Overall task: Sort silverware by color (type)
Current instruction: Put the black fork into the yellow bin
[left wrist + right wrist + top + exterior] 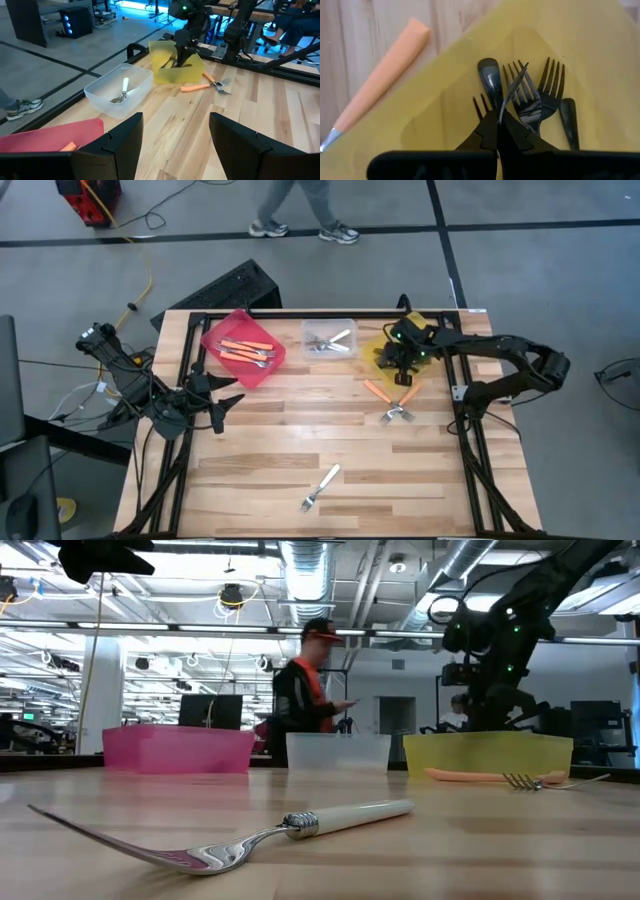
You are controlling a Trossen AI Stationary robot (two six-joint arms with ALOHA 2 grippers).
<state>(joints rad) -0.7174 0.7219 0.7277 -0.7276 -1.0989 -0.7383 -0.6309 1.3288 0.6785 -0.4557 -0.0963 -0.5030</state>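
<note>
My right gripper (402, 360) hangs over the yellow bin (383, 350), fingers pointing down and shut on a black fork (512, 95). Several more black forks (540, 97) lie in the bin beneath it. Two orange-handled forks (392, 397) lie crossed on the table just near of the yellow bin. A white-handled silver fork (320, 487) lies flat near the table's near edge. The red bin (243, 348) holds orange-handled forks, and the clear bin (329, 340) holds silver ones. My left gripper (228, 392) waits open, high over the table's left side. My right gripper pinches a black fork between its two fingertips (490, 132), coming from above and pointing down into the yellow bin. The fork shows edge-on, its tined head (517, 80) sticking out past the fingertips. The fingers hide which part they grip.
The three bins stand in a row along the table's far edge. A person walks on the floor beyond the far edge. Bare wood lies across the table's middle (300, 430) and its near right part.
</note>
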